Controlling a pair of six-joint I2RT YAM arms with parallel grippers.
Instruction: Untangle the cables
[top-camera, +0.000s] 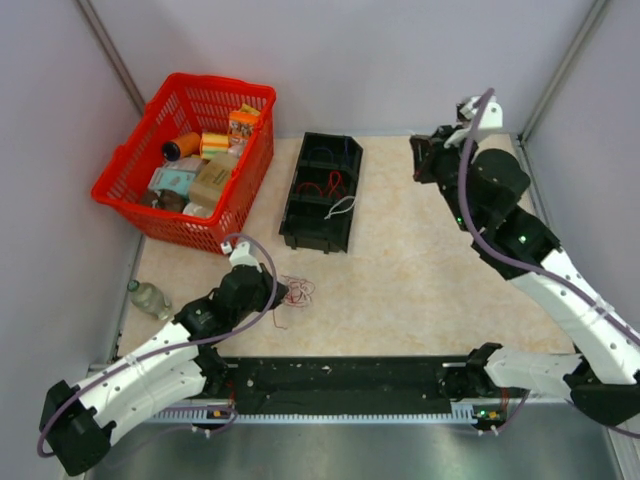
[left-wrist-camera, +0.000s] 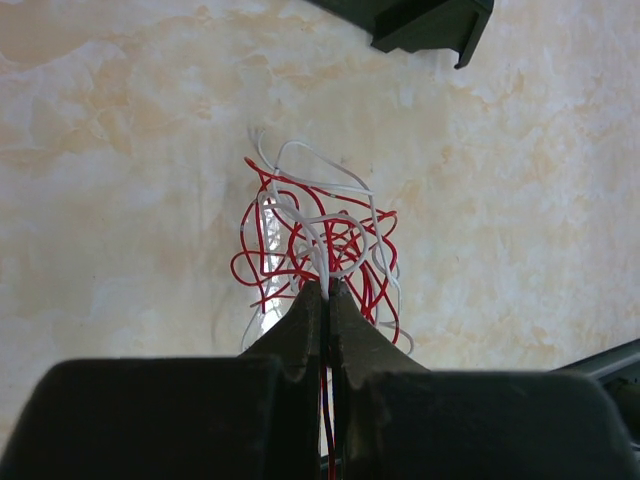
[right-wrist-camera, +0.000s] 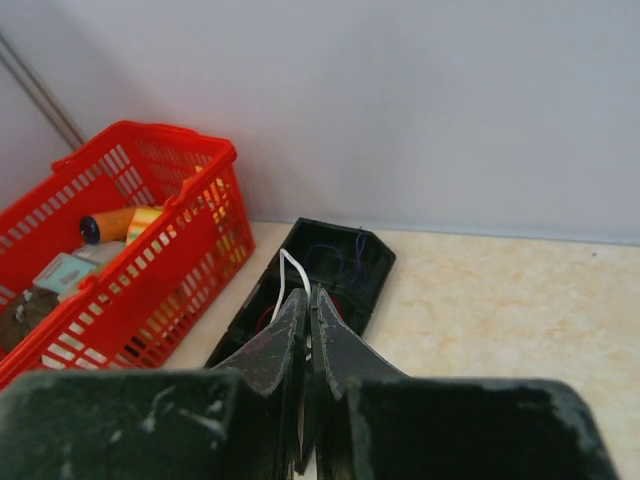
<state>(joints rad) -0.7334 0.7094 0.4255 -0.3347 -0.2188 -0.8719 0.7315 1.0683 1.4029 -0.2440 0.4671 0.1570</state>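
Observation:
A tangle of thin red and white cables (left-wrist-camera: 318, 238) lies on the beige table in front of my left gripper (left-wrist-camera: 327, 290). That gripper is shut on a white and a red strand at the tangle's near edge. In the top view the tangle (top-camera: 300, 291) sits just right of the left gripper (top-camera: 281, 293). A black compartment tray (top-camera: 300, 205) holds a dark blue cable (top-camera: 338, 153), a red cable (top-camera: 330, 183) and a white cable (top-camera: 341, 208). My right gripper (top-camera: 420, 160) is shut, raised near the back right and to the right of the tray. Its wrist view (right-wrist-camera: 309, 292) shows the tray (right-wrist-camera: 360, 285) beyond the fingertips.
A red basket (top-camera: 130, 180) with boxes and cans stands at the back left. A clear plastic bottle (top-camera: 150, 297) lies by the left wall. A black rail (top-camera: 340, 380) runs along the near edge. Walls close in on the left, back and right.

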